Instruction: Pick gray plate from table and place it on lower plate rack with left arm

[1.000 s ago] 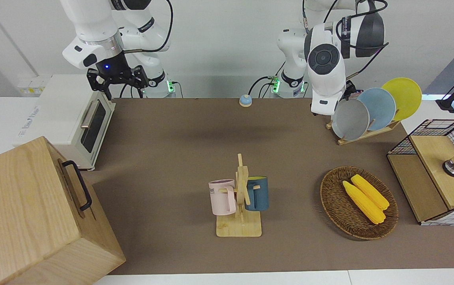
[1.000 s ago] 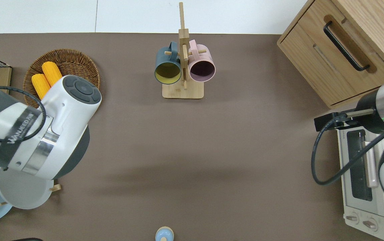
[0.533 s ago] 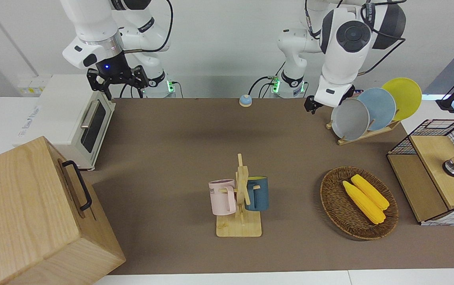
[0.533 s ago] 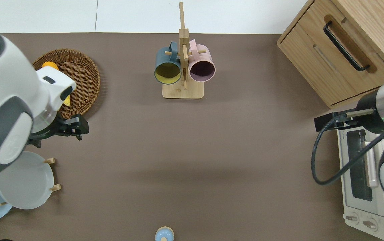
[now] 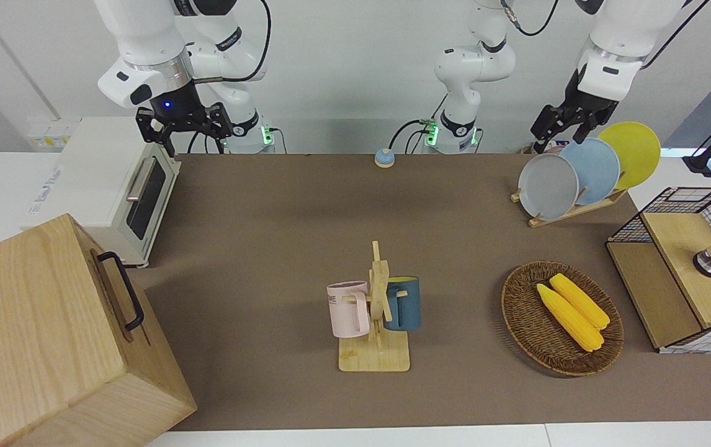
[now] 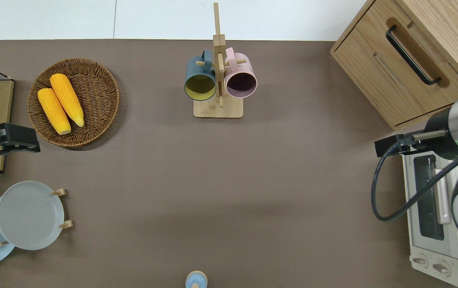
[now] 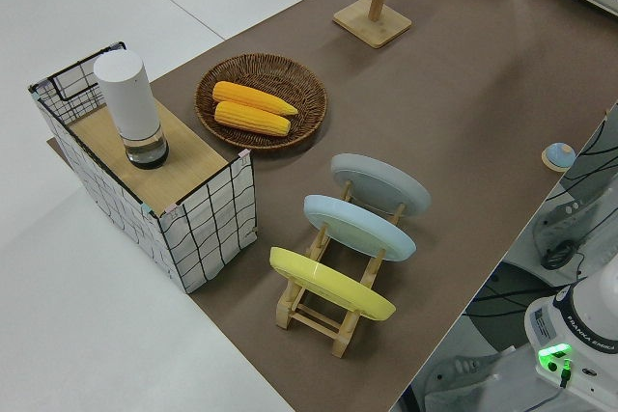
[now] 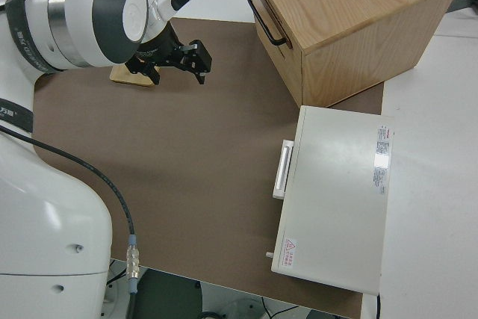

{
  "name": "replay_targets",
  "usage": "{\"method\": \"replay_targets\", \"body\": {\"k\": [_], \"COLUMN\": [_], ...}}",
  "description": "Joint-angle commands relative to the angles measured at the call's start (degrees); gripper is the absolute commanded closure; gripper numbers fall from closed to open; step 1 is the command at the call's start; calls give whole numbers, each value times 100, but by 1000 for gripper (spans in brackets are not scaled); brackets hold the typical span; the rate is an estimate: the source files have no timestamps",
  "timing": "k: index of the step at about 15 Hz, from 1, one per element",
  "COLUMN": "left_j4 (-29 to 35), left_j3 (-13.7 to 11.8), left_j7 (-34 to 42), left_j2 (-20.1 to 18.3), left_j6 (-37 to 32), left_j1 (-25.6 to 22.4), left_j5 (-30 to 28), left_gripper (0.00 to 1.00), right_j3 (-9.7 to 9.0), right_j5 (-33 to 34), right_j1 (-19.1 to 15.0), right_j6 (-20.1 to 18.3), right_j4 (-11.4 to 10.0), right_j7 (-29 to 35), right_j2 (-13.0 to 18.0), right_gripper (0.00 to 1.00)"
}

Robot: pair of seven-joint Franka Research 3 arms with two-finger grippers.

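**Gray plate racked, left end effector up and empty**

Brown counter, white wall. Near robots: gray plate leaning in lowest slot of plate rack. Left end effector aloft, fingers spread, empty. Farther: corn basket. Right arm parked.

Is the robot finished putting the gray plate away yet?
It looks finished. The round pale-gray plate stands in the lowest slot of the slanted light-wood plate rack, beside the light-blue plate. The left hand is open, holds nothing and is up off the rack. Nothing seems left. The right arm is parked.
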State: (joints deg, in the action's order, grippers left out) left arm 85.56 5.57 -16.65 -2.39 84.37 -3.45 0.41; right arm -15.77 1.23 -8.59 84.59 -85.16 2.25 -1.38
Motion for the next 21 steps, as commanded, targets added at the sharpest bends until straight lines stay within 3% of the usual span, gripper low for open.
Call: {"method": "replay_targets", "body": {"k": [1,8,12,16,21], "left_j4": [347,759,1199,998,971], "left_j3": [-56,-74,-249,-258,-320], "left_j7": [57,161,268,364,724], "left_j2": [-385,-359,-323,27,107], "left_j6": [-17,272,1044,1362,1415], "left_j1": [29,564,1030,1022,987], "left_j5": [-51,187,161,143,222], "left_gripper": [0,0,0,0,0], "right_j3": [-101,-101,-101,-101,-101], "right_j5": [9,9,9,9,9], "right_j1": [-108,-108,-108,-108,-108], "right_j6": [-83,-83,-74,-83,-83], "right_j4": [52,52,52,52,52], "right_j7": [74,74,74,74,74], "right_j2": [15,15,15,15,15], "right_gripper": [17,17,17,17,17]}}
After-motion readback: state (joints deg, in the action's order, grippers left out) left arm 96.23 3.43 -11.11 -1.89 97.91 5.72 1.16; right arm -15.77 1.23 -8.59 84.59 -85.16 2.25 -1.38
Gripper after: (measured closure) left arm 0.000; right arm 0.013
